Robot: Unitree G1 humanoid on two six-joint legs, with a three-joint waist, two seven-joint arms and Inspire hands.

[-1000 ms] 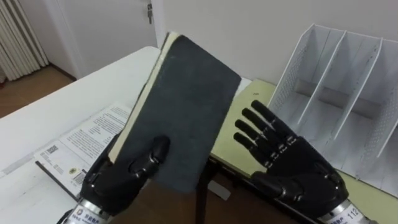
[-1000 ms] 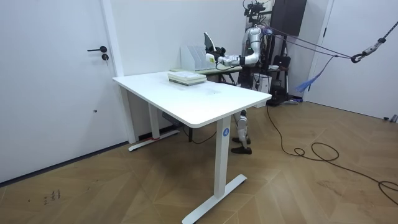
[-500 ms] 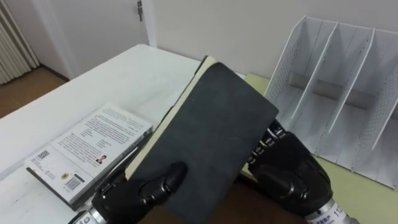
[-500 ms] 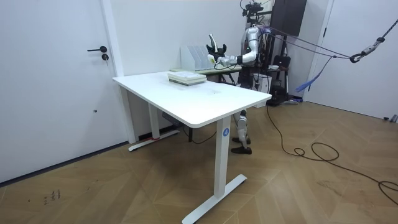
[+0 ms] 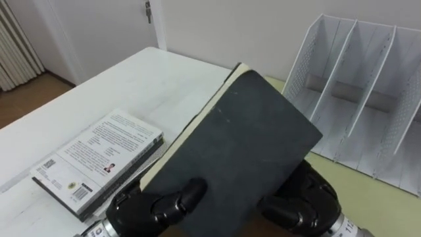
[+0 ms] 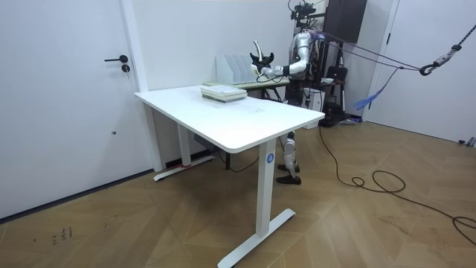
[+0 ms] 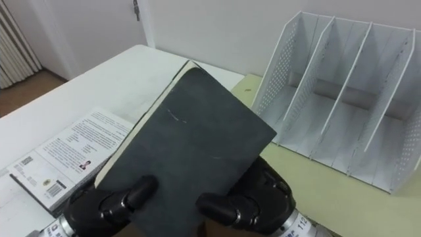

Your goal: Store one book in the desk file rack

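Note:
A book with a dark grey cover (image 5: 240,141) (image 7: 191,135) is held up tilted, its pale page edge toward the left. My left hand (image 5: 154,205) grips its lower left corner, thumb on the cover. My right hand (image 7: 253,197) is open behind the lower right, thumb against the cover. The white perforated file rack (image 5: 358,79) (image 7: 342,79) stands up and to the right of the book, on a yellow-green desk (image 7: 322,187); the slots I see hold nothing. In the room view I stand behind the white table, holding the book (image 6: 257,55) near the rack (image 6: 232,68).
A stack of books (image 5: 99,161) (image 6: 223,92) lies on the white table (image 5: 131,85) to my left. A wall with a door handle (image 5: 149,10) stands behind the table. A narrow gap separates the white table from the yellow-green desk.
My right hand, open beside the book a second ago, has gone behind it but not yet closed. The book has shifted right toward the rack and tilted further.

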